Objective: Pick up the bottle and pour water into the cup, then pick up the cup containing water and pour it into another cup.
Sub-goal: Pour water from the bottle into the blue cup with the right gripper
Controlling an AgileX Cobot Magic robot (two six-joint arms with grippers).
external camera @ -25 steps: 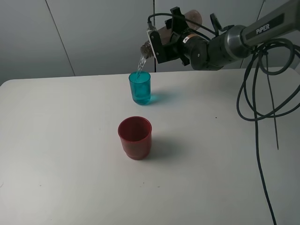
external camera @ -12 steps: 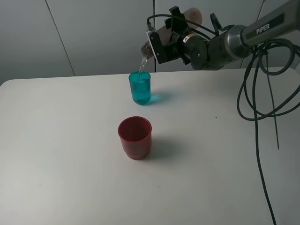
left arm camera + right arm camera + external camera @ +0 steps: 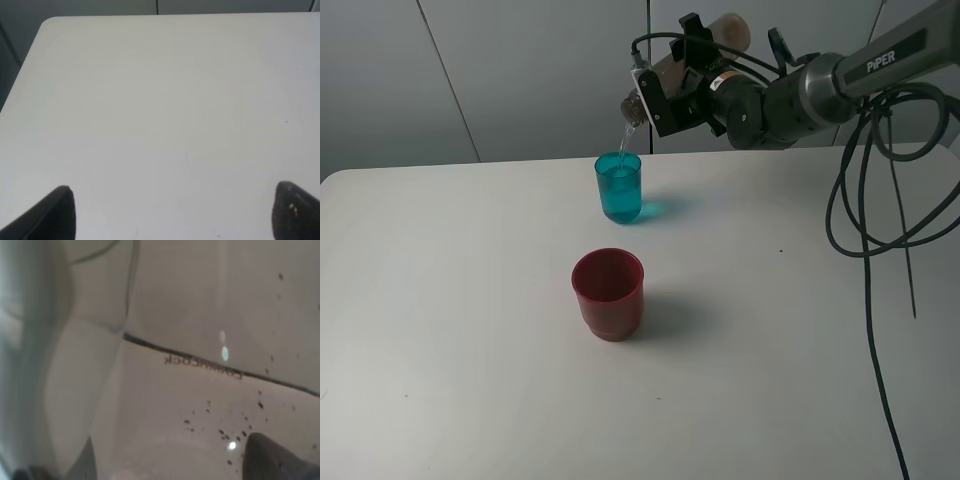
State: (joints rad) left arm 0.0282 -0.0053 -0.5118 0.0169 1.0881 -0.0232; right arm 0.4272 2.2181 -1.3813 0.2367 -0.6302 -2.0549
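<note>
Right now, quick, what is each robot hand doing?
Left gripper: open, holding nothing.
Right gripper: shut on the bottle, pouring into the cup.

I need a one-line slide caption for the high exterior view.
Right hand tips the bottle, pouring water into the teal cup; the red cup stands in front.

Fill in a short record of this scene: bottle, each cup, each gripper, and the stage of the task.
bottle: tilted mouth-down above the teal cup, thin water stream falling
teal cup: upright on the table, partly filled
red cup: upright, nearer the camera, apart from the teal cup, looks empty
right gripper: fingers shut on the bottle
left gripper: fingers open above the table, holding nothing
stage: first pour under way; second not begun
</note>
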